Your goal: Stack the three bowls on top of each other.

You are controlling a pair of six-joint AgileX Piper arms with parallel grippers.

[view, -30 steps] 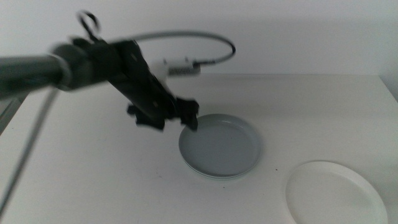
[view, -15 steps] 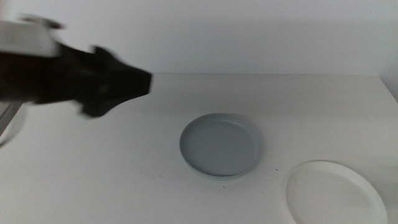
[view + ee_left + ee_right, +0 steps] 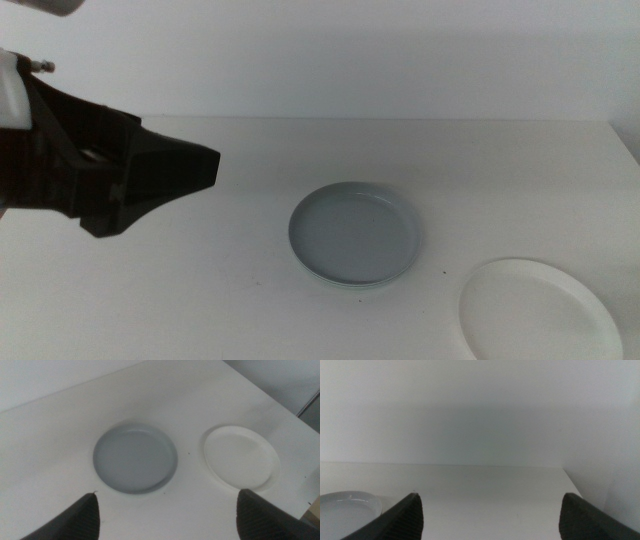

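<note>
Plainly, the left gripper (image 3: 167,512) hangs high above the white worktop (image 3: 230,300) with its jaws spread wide and empty. Below it the pale grey shallow round bowl (image 3: 135,457) sits nested in a mint-green one, only a rim sliver showing, with the white shallow bowl (image 3: 241,457) lying just beside them. One stacking step looks done; the next move calls for lifting the white bowl onto the stack. The right gripper (image 3: 489,515) waits to the side, jaws open.

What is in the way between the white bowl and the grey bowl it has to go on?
Nothing visible. The white bowl lies on bare table beside the grey bowl, apart from it, with only open tabletop between. The left gripper is up above both, jaws open and empty.
</note>
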